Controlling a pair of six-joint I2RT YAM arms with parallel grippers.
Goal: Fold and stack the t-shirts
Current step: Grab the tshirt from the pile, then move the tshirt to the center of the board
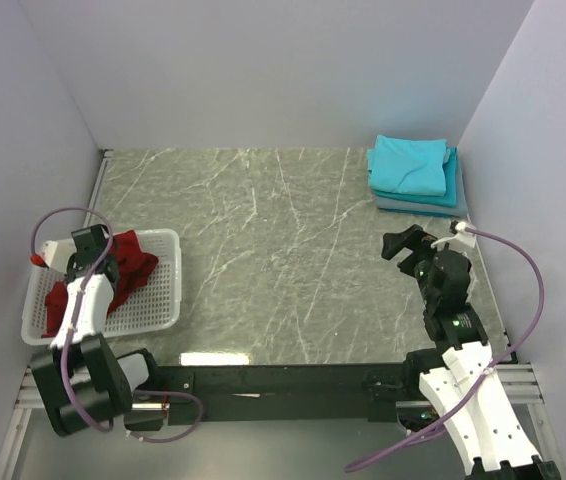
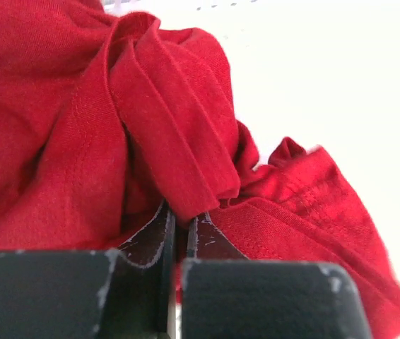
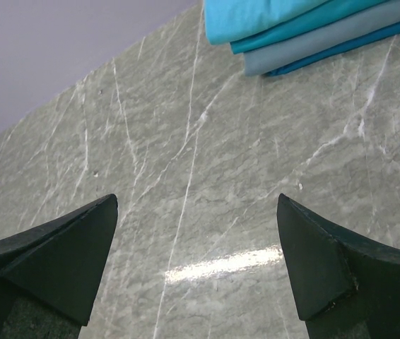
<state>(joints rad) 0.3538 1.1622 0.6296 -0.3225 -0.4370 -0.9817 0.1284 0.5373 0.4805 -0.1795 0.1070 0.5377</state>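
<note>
I see my left gripper [image 1: 106, 268] down in the white plastic lattice basket [image 1: 170, 296] at the lower left of the overhead frame, right on the crumpled deep red cloth t-shirt [image 1: 135, 260]. In the left wrist view the two dark fingers [image 2: 150, 236] stand almost together at the bottom centre. A thick fold of the red t-shirt [image 2: 115, 120] runs down into the narrow slit between them, so I read it as clamped on that fold. The rest of the shirt bunches up across the left and centre of that frame.

My right gripper [image 1: 409, 246] sits at the centre right of the overhead frame, above the bare grey marble-patterned table [image 1: 263, 230] with its fingers wide apart and nothing between them. The right wrist view shows the same spread [image 3: 196, 205].

The stack of folded turquoise and grey-blue t-shirts [image 1: 413, 172] lies flat in the upper right corner of the table, well apart from both grippers. Its layered edges show at the upper right of the right wrist frame [image 3: 292, 32].
</note>
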